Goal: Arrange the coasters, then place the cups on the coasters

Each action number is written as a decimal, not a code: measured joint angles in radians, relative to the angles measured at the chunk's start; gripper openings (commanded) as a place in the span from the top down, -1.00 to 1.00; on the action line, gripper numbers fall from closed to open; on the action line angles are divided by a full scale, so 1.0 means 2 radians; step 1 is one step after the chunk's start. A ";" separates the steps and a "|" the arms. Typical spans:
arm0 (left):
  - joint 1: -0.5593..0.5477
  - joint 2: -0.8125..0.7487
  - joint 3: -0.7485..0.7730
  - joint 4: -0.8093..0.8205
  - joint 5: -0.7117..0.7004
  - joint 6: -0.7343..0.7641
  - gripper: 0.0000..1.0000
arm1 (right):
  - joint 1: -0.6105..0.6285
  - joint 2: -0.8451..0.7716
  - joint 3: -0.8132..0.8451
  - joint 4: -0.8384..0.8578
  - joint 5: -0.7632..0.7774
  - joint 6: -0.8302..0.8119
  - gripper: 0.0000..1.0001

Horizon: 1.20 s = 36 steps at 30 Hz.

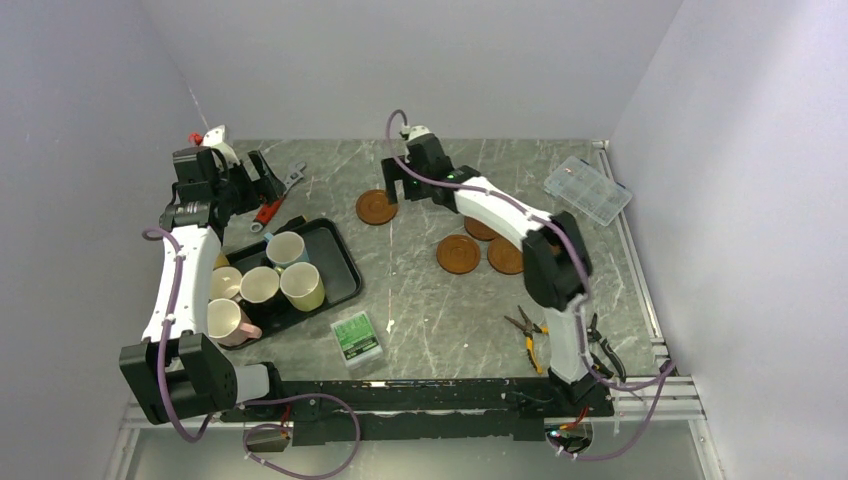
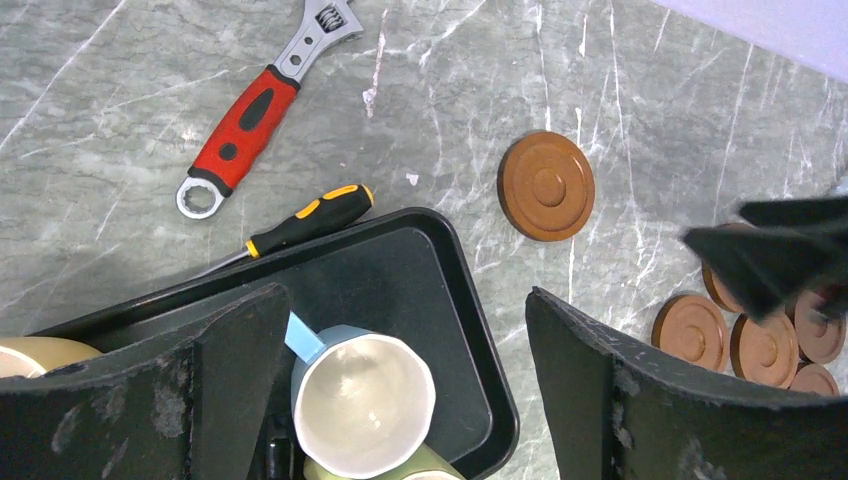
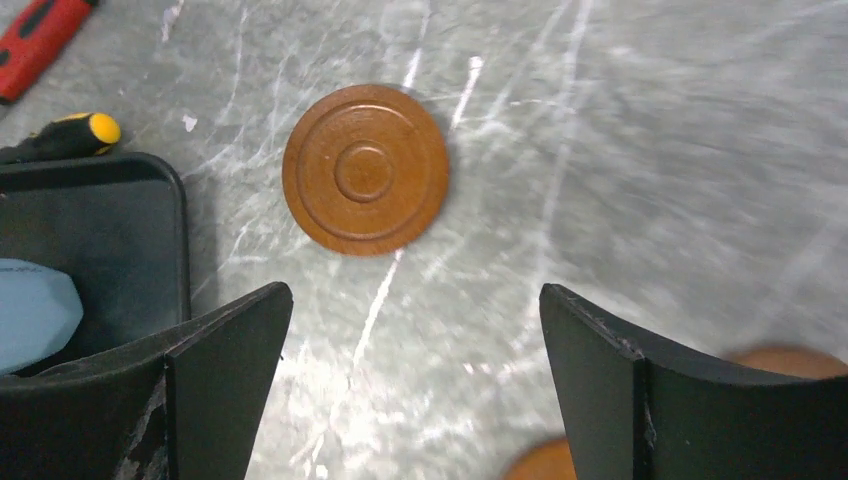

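Coaster-laying stage, seen from the near edge of the grey marbled desk (image 1: 440, 320). The right pincer (image 3: 415, 380) hangs low over the far middle of the desk with its jaws spread wide and nothing between them. One round reddish-brown ringed coaster (image 3: 365, 169) lies flat just beyond its fingertips, apart from them and on its own. Being a disc, it has no long axis to line up with. The remaining reddish-brown coasters (image 1: 459, 254) sit bunched close together on the right half of the desk. They lie back along the right arm toward its base, and some are hidden under the forearm. The right arm is plainly the nearer one to that bunch, so the next fetch would likely mean drawing that pincer back toward the arm's own base. The left pincer (image 2: 405, 390), also gaping and empty, hovers high beyond the far edge of the black rectangular tray (image 2: 440, 300), which holds a light blue handled mug with a cream inside (image 2: 363, 402). The other small mugs (image 1: 302, 287) crowd the same tray, none yet on a coaster. Beyond the tray lie a red-handled adjustable spanner (image 2: 255, 125) and a black-and-yellow screwdriver (image 2: 300, 222)
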 measured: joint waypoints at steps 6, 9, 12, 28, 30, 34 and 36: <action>0.000 0.000 0.000 0.002 0.004 -0.001 -0.87 | 0.000 -0.174 -0.157 0.021 0.066 0.002 -0.99; 0.000 0.000 0.000 0.008 0.009 -0.005 -0.87 | 0.000 -0.241 -0.258 0.034 0.086 0.005 -0.99; 0.000 0.000 0.000 0.009 0.011 -0.009 -0.87 | 0.000 -0.288 -0.347 0.031 0.091 0.005 -0.99; -0.020 0.004 0.000 0.010 0.010 -0.013 -0.87 | 0.000 -0.296 -0.461 0.051 0.085 0.010 -0.99; -0.023 0.006 0.000 0.010 0.010 -0.013 -0.87 | 0.000 -0.280 -0.461 0.058 0.083 0.010 -0.99; -0.025 0.007 0.000 0.010 0.010 -0.013 -0.87 | 0.000 -0.260 -0.461 0.066 0.084 0.012 -0.99; -0.026 0.008 0.000 0.009 0.010 -0.013 -0.87 | 0.000 -0.252 -0.461 0.069 0.084 0.014 -0.99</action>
